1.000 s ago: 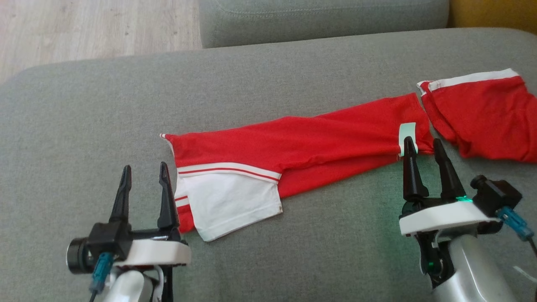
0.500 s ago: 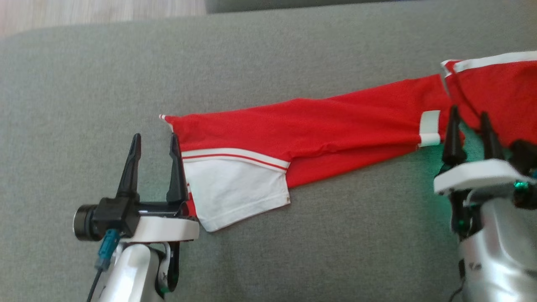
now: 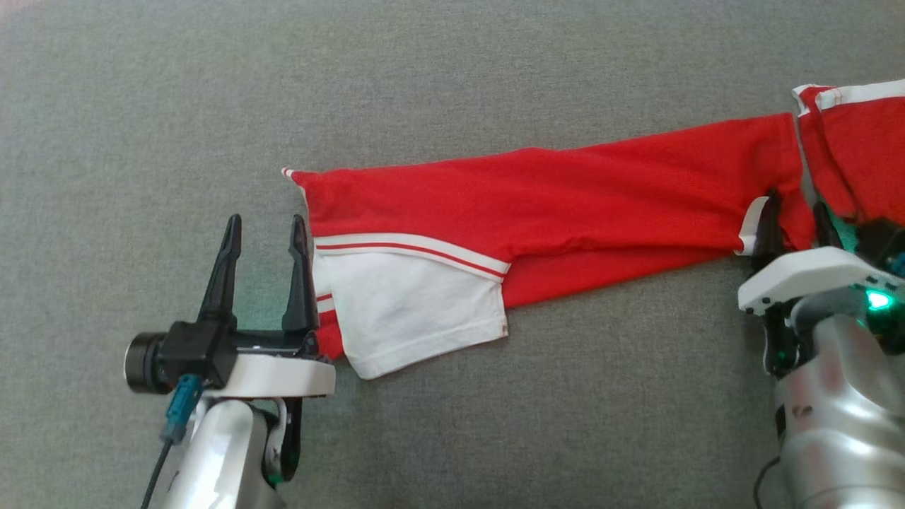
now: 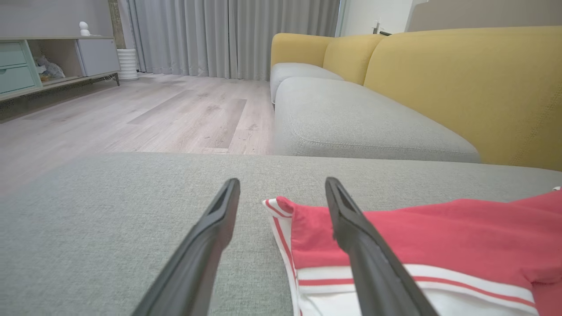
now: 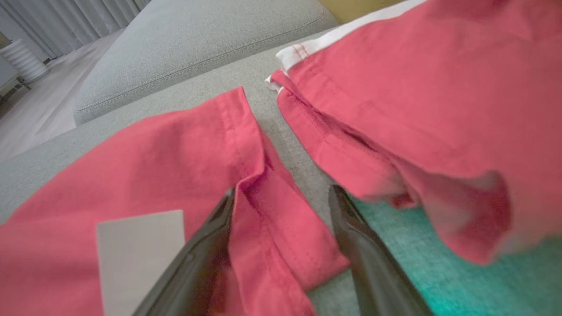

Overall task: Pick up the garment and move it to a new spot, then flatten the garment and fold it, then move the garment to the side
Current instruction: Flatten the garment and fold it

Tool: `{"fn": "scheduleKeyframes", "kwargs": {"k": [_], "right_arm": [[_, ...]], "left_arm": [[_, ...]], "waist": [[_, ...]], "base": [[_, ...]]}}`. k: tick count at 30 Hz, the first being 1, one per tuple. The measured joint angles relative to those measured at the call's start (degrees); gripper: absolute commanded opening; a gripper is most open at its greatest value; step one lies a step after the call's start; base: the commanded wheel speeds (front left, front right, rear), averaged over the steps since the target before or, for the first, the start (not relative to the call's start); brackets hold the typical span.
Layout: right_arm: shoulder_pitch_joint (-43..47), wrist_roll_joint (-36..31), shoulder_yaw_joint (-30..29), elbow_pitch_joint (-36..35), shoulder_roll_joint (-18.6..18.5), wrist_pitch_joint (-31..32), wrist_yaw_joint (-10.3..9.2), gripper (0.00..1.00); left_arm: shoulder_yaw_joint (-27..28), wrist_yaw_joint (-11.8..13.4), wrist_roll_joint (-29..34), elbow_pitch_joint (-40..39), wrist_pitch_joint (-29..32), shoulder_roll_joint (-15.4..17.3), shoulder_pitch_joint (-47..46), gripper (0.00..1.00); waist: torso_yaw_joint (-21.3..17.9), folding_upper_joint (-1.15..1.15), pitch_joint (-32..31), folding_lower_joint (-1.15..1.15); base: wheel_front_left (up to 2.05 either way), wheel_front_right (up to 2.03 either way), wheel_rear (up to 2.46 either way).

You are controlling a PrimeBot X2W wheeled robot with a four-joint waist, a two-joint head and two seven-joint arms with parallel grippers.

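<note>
Garment corner inside right end effector

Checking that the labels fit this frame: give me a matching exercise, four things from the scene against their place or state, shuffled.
Things:
1. left gripper
2. right gripper
3. white panel
4. yellow backrest

Places or states:
A. stands behind the grey cushion
B. jaws open around a red corner
C. jaws open beside the garment's striped edge
D. lies flat at the near left of the cloth

Pairs: 1-C, 2-B, 3-D, 4-A
</note>
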Motion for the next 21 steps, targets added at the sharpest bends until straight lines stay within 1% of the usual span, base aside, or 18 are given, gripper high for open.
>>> {"fn": "scheduleKeyframes", "kwargs": {"k": [1,2,3,4,8,11,14,17,19,20,21], "right_arm": [[-0.6,-0.1,0.0,0.7,-0.1,0.1,0.0,1.0],[-1.1,-0.1,0.3,1.4,-0.2,0.1,0.0,0.64],[-1.5,-0.1,1.0,2.0,-0.4,0.1,0.0,0.18],[-1.9,-0.1,1.7,2.4,-0.4,0.1,-0.01,0.0],[-1.9,-0.2,2.4,2.9,-0.1,-0.6,0.0,0.0],[-1.9,-1.9,0.7,1.4,0.1,-1.0,0.0,0.0],[-1.6,-2.9,-3.6,-1.5,-0.5,-0.8,0.0,0.0],[-0.3,-3.7,-8.5,-5.9,-2.4,0.8,0.0,0.0],[0.9,-4.1,-10.0,-9.3,-3.0,2.0,0.0,0.0],[0.9,-4.1,-10.0,-9.3,-3.0,2.0,0.0,0.0],[1.9,-4.0,-10.0,-12.6,-2.7,3.6,0.0,0.0]], "left_arm": [[0.1,0.0,0.0,0.1,0.0,0.0,0.0,1.0],[0.2,0.0,0.3,0.2,0.0,0.0,0.0,1.0],[0.3,0.0,0.5,0.2,0.0,-0.1,0.0,1.0],[0.4,0.0,0.5,0.2,0.0,-0.1,0.0,1.0],[1.3,0.0,0.6,0.2,0.0,-0.2,0.0,1.0],[1.8,0.0,0.9,0.2,0.0,-0.2,0.0,1.0],[1.9,-0.5,0.9,0.2,0.0,-0.2,0.1,1.0],[1.9,-0.5,0.9,0.2,0.0,-0.2,0.2,1.0],[1.9,-0.5,0.9,0.1,0.0,-0.2,0.3,1.0],[1.9,-0.5,0.9,0.1,0.0,-0.2,0.3,1.0],[1.9,-0.5,0.9,0.1,0.0,-0.3,0.4,1.0]], "waist": [[0.0,0.0,0.0,0.0],[0.1,0.0,-0.1,0.0],[0.0,0.0,-0.2,0.0],[0.0,0.0,-0.3,0.0],[-0.8,0.0,-1.1,0.0],[-1.7,0.0,-2.0,0.0],[-2.5,0.0,-3.2,0.0],[-3.0,0.0,-4.4,0.0],[-3.2,0.0,-5.0,-0.01],[-3.2,0.0,-5.0,-0.01],[-3.3,0.0,-5.5,-0.01]], "base": [[0.0,0.0,0.0],[0.0,0.0,0.0],[0.0,0.0,0.0],[0.0,0.0,0.0],[0.0,0.0,0.0],[0.0,0.0,0.0],[0.0,0.0,0.0],[0.0,0.0,0.0],[0.0,0.0,0.0],[0.0,0.0,0.0],[0.0,0.0,0.0]]}}
